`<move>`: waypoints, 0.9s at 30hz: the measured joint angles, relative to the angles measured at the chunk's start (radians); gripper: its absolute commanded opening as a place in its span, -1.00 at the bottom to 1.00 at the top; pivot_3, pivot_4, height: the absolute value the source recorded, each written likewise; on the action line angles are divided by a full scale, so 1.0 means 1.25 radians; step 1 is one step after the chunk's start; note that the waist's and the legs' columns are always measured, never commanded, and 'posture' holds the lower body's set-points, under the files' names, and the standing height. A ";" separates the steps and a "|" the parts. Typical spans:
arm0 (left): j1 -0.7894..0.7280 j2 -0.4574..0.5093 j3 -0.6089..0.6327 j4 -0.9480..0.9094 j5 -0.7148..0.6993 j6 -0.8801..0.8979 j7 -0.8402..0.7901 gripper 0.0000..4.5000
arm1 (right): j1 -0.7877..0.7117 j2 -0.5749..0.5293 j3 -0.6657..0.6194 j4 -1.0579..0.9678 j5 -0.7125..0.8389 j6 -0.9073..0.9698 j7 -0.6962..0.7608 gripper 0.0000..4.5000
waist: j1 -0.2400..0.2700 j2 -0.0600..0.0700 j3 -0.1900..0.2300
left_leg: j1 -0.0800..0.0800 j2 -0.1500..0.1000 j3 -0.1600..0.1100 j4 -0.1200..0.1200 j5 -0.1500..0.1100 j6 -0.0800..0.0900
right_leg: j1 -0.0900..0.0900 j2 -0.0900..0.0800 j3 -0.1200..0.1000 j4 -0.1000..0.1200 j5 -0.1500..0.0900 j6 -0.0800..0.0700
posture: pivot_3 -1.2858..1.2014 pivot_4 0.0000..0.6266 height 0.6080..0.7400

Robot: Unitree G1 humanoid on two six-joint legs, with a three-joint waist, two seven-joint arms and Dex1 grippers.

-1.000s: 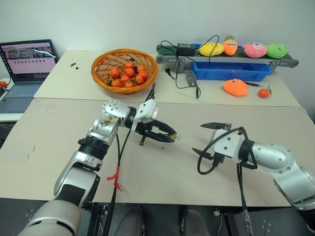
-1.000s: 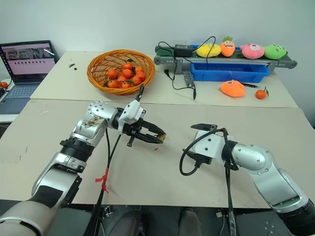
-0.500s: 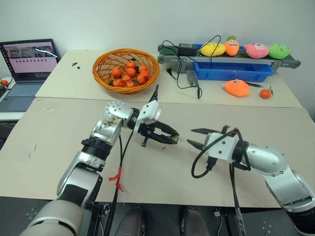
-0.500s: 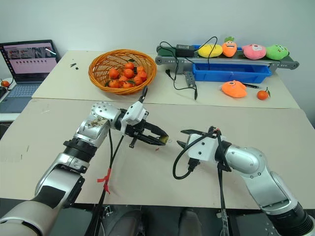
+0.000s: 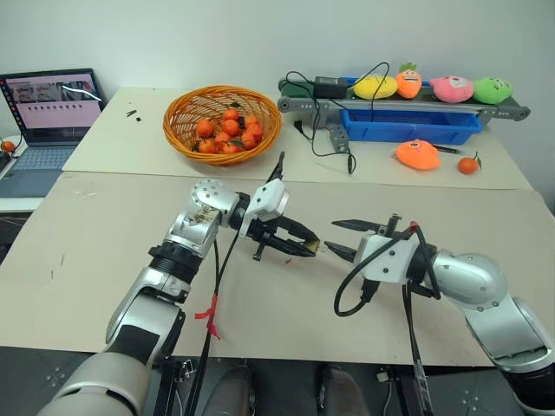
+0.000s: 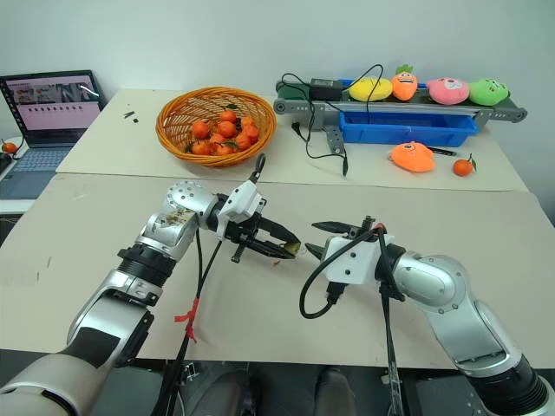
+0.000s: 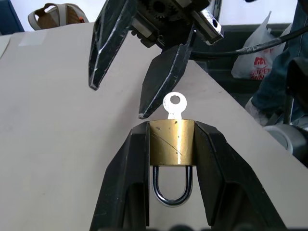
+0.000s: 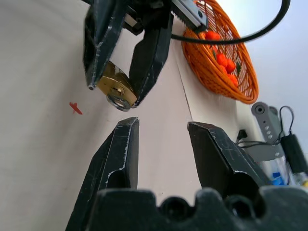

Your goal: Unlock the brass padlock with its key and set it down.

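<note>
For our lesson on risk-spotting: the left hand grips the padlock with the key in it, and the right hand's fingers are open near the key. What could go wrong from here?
1. The key head is tiny; the right hand sits beside it, so its fingers may close on air or knock it.
2. The left hand pinches only the padlock by its smooth sides; twisting the key could spin or drop it.

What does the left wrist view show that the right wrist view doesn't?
The left wrist view alone: the brass padlock's silver shackle and plastic bags beyond the table edge. The right wrist view alone: the orange basket of small oranges and a red mark on the table. Both: the left pincer clamped on the padlock, the right pincer open close by.
</note>
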 measured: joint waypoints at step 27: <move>-0.093 0.053 -0.084 0.114 -0.106 0.046 -0.011 -0.63 | -0.010 0.009 -0.045 0.033 -0.071 -0.186 0.013 -0.41 | -0.003 0.000 0.000 | 0.000 0.000 -0.001 0.000 0.000 0.000 | 0.000 0.000 0.000 0.000 0.000 0.000 | 0.03 -0.52 1.00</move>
